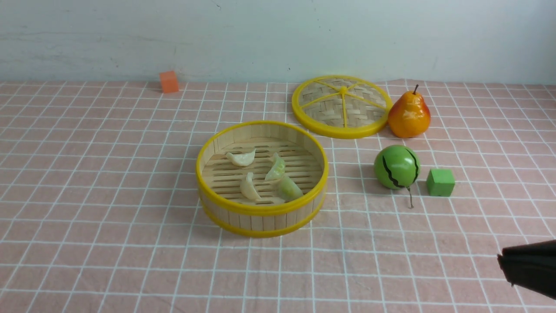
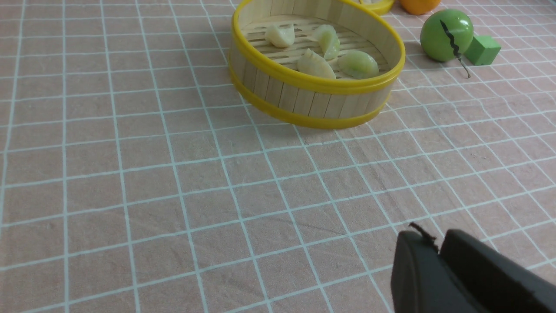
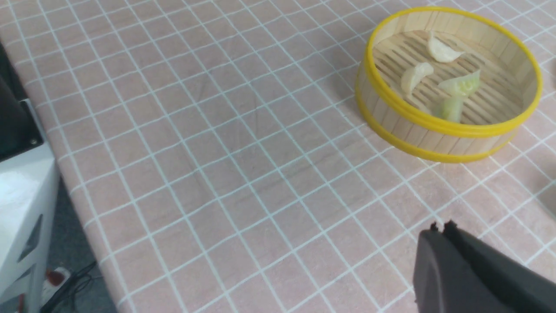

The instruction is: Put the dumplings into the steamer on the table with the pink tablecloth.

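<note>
The steamer (image 1: pixel 260 211) stands in the middle of the table, on the pink tablecloth (image 1: pixel 108 195). Several dumplings lie on its slatted floor: a cream one (image 1: pixel 241 158) at the back, a cream one (image 1: pixel 249 187) at the front, a green one (image 1: pixel 276 168) and a green one (image 1: pixel 289 189). The steamer also shows in the left wrist view (image 2: pixel 312 93) and the right wrist view (image 3: pixel 438 126). My right gripper (image 1: pixel 504 261) is shut and empty, high at the front right, far from the steamer; it also shows in the right wrist view (image 3: pixel 439 229). My left gripper (image 2: pixel 428 238) is shut and empty, seen only in its wrist view.
The woven lid (image 1: pixel 342 105) lies behind the steamer to the right. A pear (image 1: pixel 409 114), a green ball (image 1: pixel 396 167) and a green cube (image 1: pixel 440 182) stand at the right. An orange cube (image 1: pixel 169 81) sits at the back left. The table's edge (image 3: pixel 82 208) shows in the right wrist view.
</note>
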`<state>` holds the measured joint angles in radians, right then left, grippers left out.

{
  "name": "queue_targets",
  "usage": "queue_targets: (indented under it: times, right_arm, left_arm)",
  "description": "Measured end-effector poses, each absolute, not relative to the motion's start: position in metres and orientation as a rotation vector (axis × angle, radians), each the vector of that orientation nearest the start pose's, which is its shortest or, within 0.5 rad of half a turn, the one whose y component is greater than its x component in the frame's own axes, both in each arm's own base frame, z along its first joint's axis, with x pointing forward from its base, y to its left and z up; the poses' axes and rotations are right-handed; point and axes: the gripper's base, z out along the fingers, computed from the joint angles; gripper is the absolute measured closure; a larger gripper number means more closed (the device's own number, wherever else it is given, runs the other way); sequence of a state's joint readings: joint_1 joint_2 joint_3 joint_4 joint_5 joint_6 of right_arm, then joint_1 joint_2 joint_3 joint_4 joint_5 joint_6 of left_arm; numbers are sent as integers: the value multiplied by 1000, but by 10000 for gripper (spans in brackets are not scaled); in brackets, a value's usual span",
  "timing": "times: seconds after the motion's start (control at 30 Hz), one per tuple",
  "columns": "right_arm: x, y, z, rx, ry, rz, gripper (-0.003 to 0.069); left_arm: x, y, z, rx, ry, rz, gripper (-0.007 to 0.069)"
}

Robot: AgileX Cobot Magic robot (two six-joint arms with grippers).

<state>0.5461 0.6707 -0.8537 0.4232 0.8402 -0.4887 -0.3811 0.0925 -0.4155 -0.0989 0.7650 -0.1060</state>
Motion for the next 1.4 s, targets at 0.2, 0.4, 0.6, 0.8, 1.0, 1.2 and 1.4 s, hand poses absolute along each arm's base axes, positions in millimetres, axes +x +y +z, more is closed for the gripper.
queue_targets:
  times: [0.2, 0.4, 0.6, 0.8, 1.0, 1.2, 1.4]
  right_arm:
    - [83, 59, 345, -607, 1844, 443, 680]
    - [69, 25, 289, -306, 1849, 228, 680]
    - [54, 9, 238, -62, 1866, 132, 680]
    - [49, 3, 191, 72, 1868, 82, 680]
    - [53, 2, 175, 182, 1853, 149, 680]
    - [52, 1, 175, 203, 1855, 151, 680]
    - [52, 2, 174, 195, 1872, 160, 680]
  left_arm:
    - [24, -16, 276, 244, 1932, -439, 554]
    - [24, -16, 276, 244, 1933, -438, 554]
    - [24, -16, 276, 244, 1933, -438, 550]
    - [24, -16, 276, 244, 1933, -438, 543]
    - [24, -17, 276, 244, 1933, -440, 536]
    - [24, -17, 276, 244, 1934, -439, 533]
    - [24, -17, 276, 244, 1934, -439, 533]
